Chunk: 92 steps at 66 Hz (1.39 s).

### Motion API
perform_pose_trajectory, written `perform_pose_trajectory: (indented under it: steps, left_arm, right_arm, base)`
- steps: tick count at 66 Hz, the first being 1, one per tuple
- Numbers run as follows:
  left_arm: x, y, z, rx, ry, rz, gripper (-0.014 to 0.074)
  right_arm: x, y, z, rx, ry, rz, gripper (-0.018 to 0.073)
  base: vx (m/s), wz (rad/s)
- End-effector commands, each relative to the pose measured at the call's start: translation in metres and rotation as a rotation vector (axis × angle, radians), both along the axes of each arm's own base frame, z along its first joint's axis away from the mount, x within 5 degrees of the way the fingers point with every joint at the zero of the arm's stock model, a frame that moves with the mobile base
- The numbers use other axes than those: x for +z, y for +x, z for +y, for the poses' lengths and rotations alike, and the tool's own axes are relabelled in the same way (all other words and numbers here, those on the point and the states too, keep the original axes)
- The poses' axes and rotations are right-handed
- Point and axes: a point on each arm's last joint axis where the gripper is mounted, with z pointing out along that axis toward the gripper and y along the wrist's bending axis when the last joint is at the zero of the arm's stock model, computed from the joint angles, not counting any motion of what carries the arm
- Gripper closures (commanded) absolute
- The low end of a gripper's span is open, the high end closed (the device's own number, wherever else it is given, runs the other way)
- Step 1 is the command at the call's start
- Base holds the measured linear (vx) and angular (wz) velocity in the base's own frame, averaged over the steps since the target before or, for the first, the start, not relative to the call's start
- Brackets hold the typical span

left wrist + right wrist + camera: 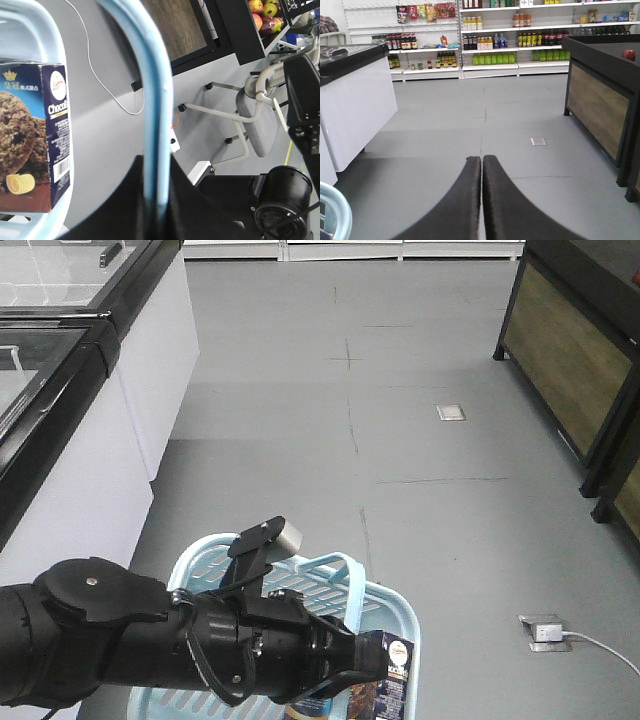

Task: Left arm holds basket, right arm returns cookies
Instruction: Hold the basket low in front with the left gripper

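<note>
Cookies box – upright inside the basket, which hangs above the floor.
The front and left wrist views show the left tool clamped on the basket handle, with the box label beside it. Only the right wrist view shows the right tool – fingers pressed together.

**A shop aisle on grey floor**

We see a smooth grey floor with thin seams and a small metal plate set into it. White chest freezers with black rims line one side, and dark wood-panelled stands line the other. White shelves of bottles fill the far wall. A socket box with a white cable lies on the floor.
</note>
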Motion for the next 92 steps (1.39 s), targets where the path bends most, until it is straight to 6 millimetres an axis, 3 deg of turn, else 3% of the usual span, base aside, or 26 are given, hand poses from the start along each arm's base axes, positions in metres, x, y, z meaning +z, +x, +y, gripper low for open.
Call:
perform_pose_trajectory:
  steps: [1,92]
  left_arm:
    - [0.0243,-0.0040,-0.0016,-0.019,-0.083,-0.036,0.0604]
    - [0.0243,-0.0040,-0.0016,-0.020,-0.083,-0.036,0.0604]
  right_arm:
    - [0.0080,-0.0008,-0.0010,-0.013,-0.007,-0.086,0.0568]
    - [0.0080,-0.0008,-0.0010,-0.013,-0.007,-0.086,0.0568]
  base:
    - [0.01,-0.04]
    - [0.15,0.03]
